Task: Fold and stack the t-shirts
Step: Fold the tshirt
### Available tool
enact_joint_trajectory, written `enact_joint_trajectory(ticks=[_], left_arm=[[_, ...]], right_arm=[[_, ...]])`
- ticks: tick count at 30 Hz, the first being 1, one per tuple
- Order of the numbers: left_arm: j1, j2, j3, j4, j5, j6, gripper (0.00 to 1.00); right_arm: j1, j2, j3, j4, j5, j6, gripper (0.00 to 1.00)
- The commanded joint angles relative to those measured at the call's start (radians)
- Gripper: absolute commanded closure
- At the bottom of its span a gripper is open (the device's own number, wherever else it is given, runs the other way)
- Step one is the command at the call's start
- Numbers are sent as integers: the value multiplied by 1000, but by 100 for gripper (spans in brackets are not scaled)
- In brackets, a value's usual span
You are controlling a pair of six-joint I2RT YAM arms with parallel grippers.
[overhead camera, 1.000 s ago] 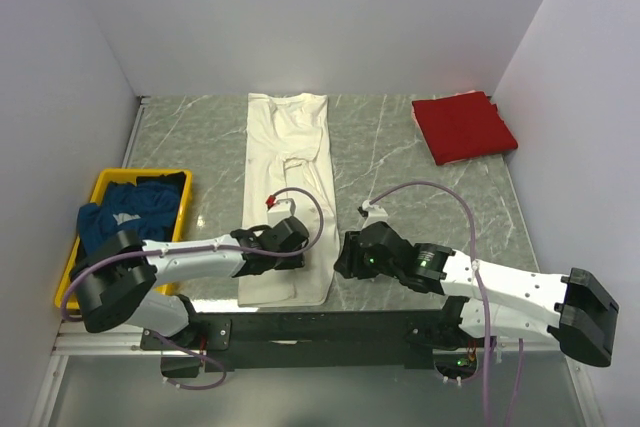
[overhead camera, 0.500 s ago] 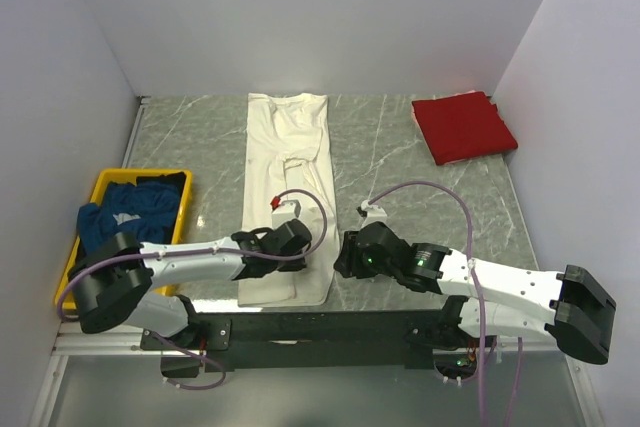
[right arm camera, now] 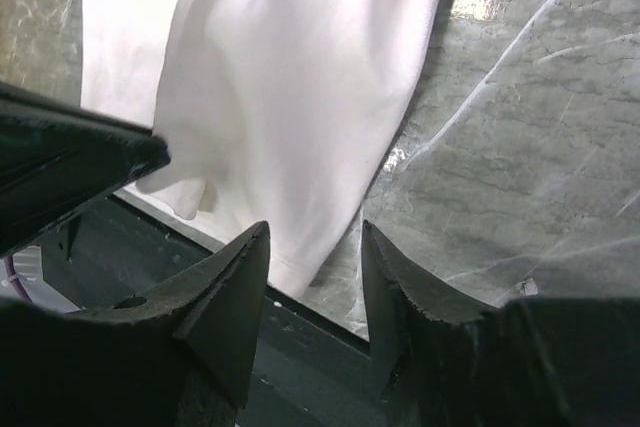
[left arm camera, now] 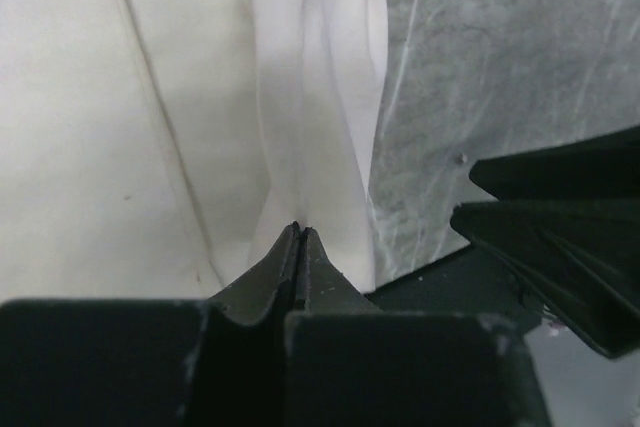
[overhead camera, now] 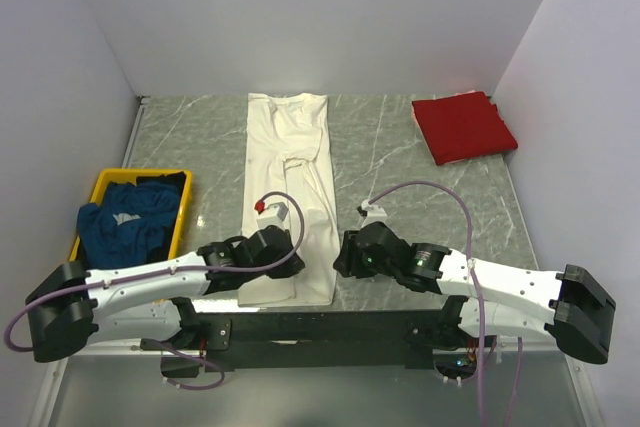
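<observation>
On the left, the dark blue t-shirt (overhead camera: pixel 125 217) lay bunched in the yellow tray (overhead camera: pixel 140 174), not folded at all as far as I could judge, so that one was left to do.

My left tool (left arm camera: pixel 300 232) was pressed together at the near end of the cream-white t-shirt (overhead camera: pixel 290 147). In the left wrist view the cloth drew up in creases toward the tips, so I took it to be pinching the hem.

That shirt lay in the middle of the bench (overhead camera: pixel 380 147) as a long narrow strip. Its sides looked already folded in, its long axis ran near to far, the collar pointed to the far wall and the hem sat at the near edge. I judged it about halfway folded: the lengthwise fold of the hem toward the collar was not yet done.

My right tool (right arm camera: pixel 312 267) was spread, its fingers standing either side of the near right corner of the same hem without gripping it.

At the far right the red t-shirt (overhead camera: pixel 462 127) lay as a compact, slightly skewed square, apparently finished. Nothing was stacked on it yet.
</observation>
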Motion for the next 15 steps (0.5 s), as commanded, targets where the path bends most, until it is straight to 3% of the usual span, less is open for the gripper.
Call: enact_joint_trajectory(ticks=[1, 15], left_arm=[[-17, -58, -28, -4, 46, -46, 100], [-88, -180, -157, -34, 118, -168, 99]], right_arm=[[8, -11, -11, 8, 31, 6, 51], [8, -40, -36, -21, 46, 23, 51]])
